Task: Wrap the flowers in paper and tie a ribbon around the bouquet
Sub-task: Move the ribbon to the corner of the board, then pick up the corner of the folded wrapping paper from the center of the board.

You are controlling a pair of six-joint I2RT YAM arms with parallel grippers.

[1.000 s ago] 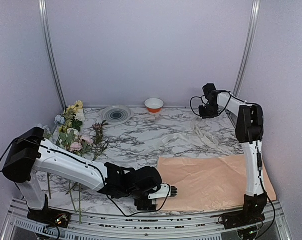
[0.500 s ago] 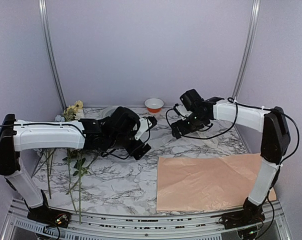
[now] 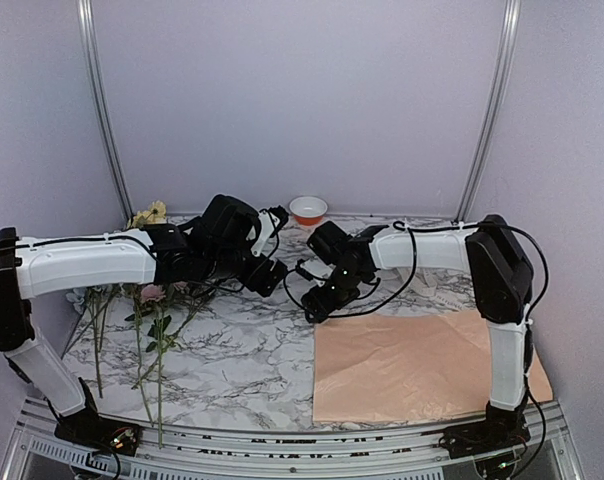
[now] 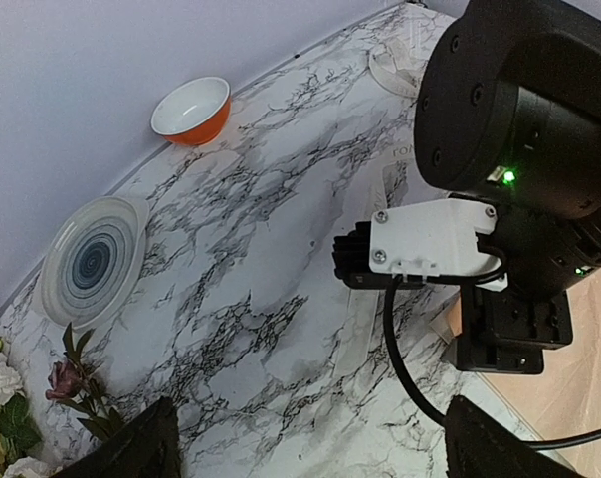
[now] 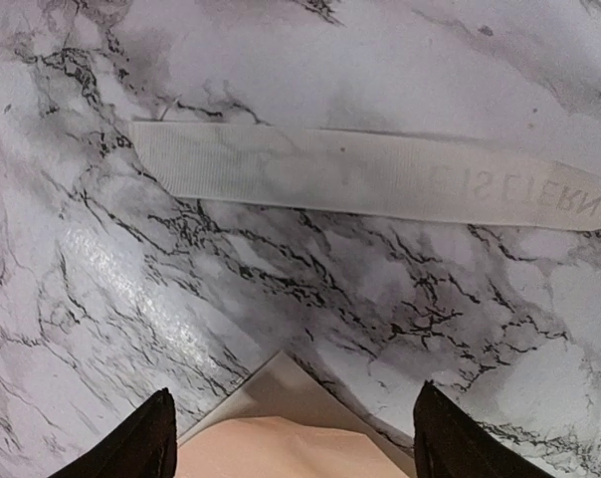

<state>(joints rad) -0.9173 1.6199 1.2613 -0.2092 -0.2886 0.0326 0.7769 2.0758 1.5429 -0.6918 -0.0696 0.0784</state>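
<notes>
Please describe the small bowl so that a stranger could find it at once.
Follow the marble table to its far edge, against the back wall. The bowl stands there, near the middle. Unlike the flat plate with grey-blue rings nearby, it is deep, orange outside and white inside.

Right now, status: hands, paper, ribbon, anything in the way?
Left hand, right hand open, empty. Paper flat, bare; ribbon loose past its corner; flowers far left. Hands crowd each other.
</notes>
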